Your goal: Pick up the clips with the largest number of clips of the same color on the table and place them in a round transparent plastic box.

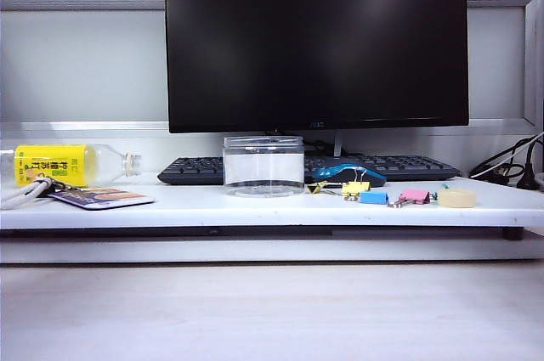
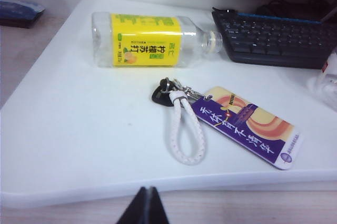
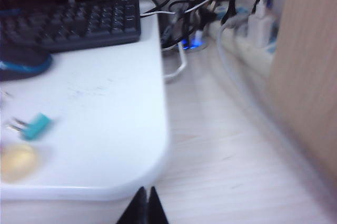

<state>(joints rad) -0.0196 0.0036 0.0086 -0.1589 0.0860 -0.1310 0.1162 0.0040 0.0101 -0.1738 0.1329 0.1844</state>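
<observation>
Both closed, left claw [image 2: 145, 203] and right claw [image 3: 143, 203] hover off the shelf [image 2: 79, 145] edge.

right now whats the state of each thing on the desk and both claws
round transparent plastic box: upright, lidless, empty
yellow clips: on the shelf, outside the box
bottle: lying on its side, no cap
monitor: screen dark
left claw: shut, empty, short of the shelf edge
right claw: shut, empty, over the desk
</observation>
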